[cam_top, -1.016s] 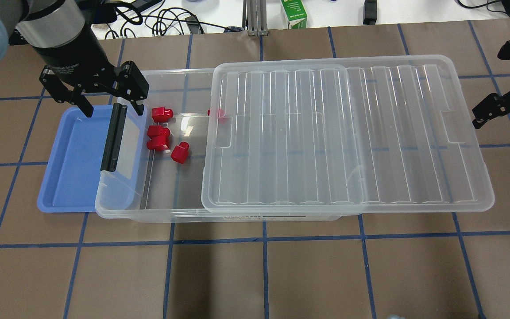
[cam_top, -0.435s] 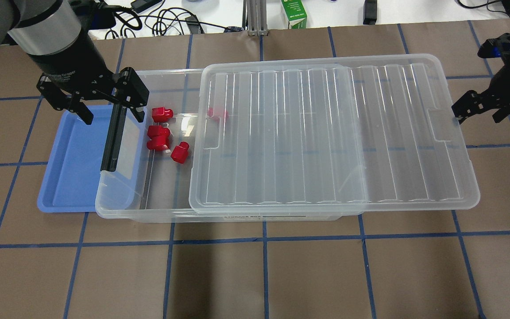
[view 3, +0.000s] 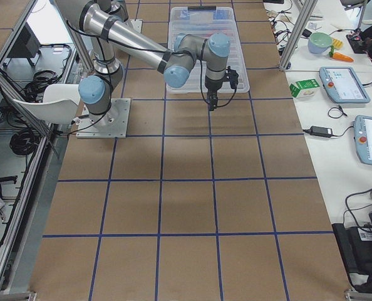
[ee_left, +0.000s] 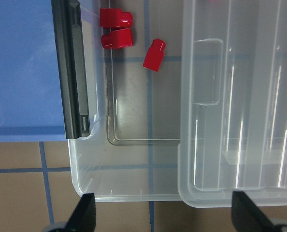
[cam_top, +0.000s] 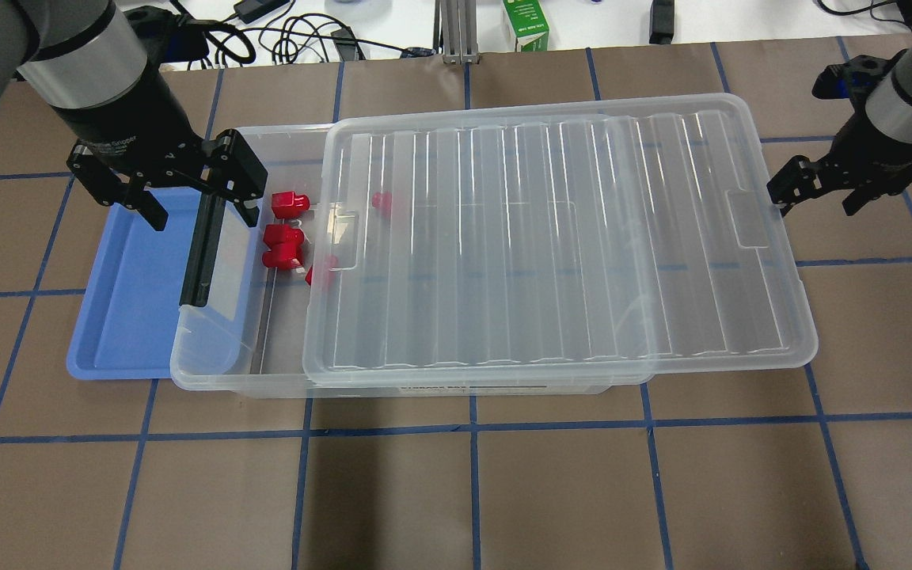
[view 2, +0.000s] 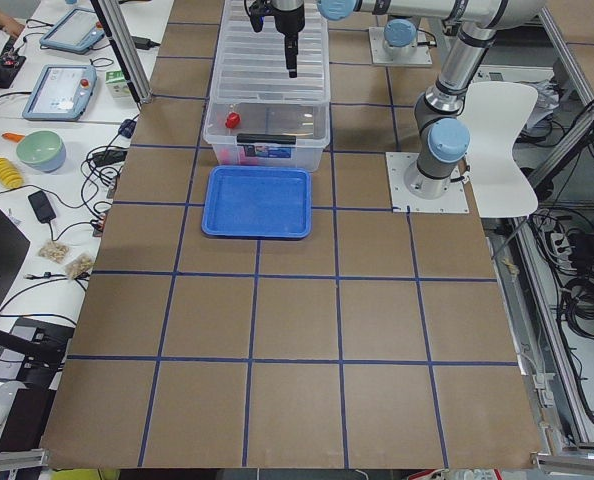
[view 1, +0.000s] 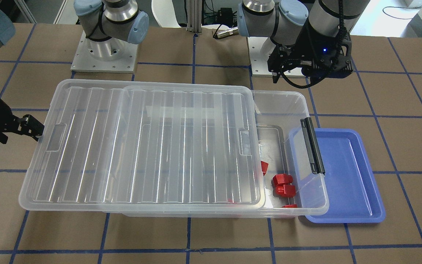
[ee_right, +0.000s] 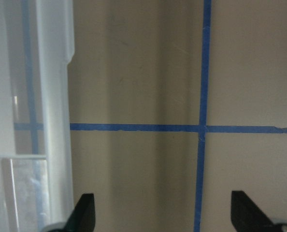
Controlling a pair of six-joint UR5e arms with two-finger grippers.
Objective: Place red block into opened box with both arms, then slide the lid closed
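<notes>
The clear box lies lengthwise on the table, and its left end with the black bar overlaps a blue tray. Several red blocks lie on the box floor near that end; one red block sits at the lid's edge and another shows through the lid. The ribbed lid covers most of the box and overhangs it on the right. My left gripper hangs open above the bar end with nothing between its fingers. My right gripper is open, with one finger against the lid's right short edge.
The blue tray sits under the box's left end. A green carton, cables and a metal post line the far table edge. The arm bases stand on the robot side. Brown table with blue grid lines surrounds the box.
The lid has slid left over the box and now covers more of the opening and the blocks. My right gripper moved left with the lid's right edge. The left gripper barely moved.
</notes>
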